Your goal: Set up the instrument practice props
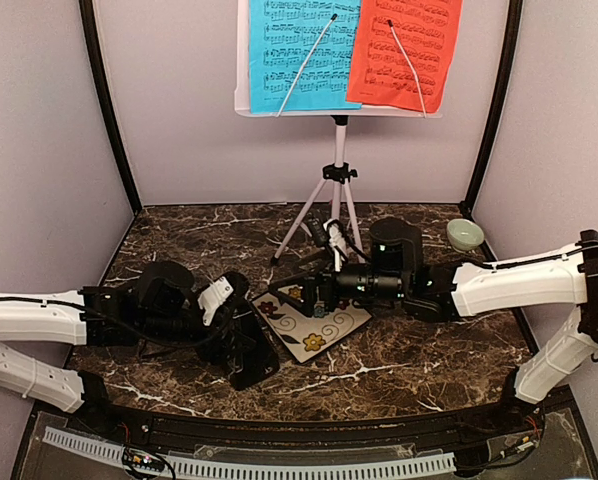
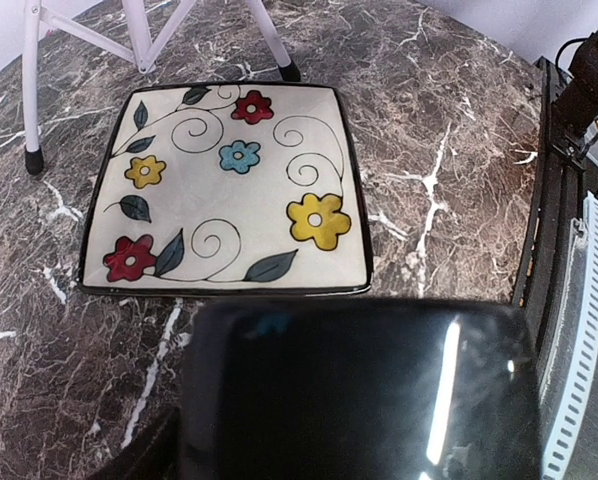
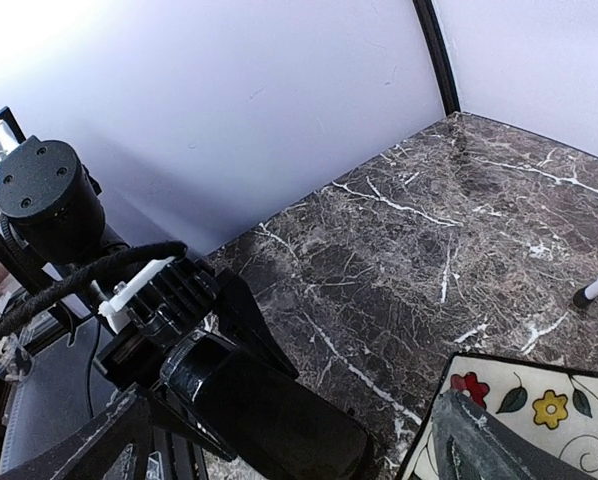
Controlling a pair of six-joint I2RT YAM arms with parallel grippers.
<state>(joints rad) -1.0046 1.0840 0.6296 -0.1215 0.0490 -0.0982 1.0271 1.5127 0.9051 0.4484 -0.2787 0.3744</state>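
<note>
The white perforated music stand (image 1: 337, 170) stands on its tripod at the back. It carries a blue music sheet (image 1: 299, 50) and a red music sheet (image 1: 404, 50). The black metronome (image 1: 251, 352) is low over the table at front left, with my left gripper (image 1: 241, 335) shut on it. Its glossy body (image 2: 359, 390) fills the bottom of the left wrist view and hides the fingers. The right wrist view shows the metronome (image 3: 269, 410) between the left fingers. My right gripper (image 1: 314, 293) hangs open over the left edge of the floral tile (image 1: 324, 325), holding nothing.
The floral tile (image 2: 229, 190) lies flat just beyond the metronome, in front of the tripod legs (image 2: 139, 30). A small green bowl (image 1: 465, 234) sits at the back right corner. Black frame posts and pale walls enclose the marble table.
</note>
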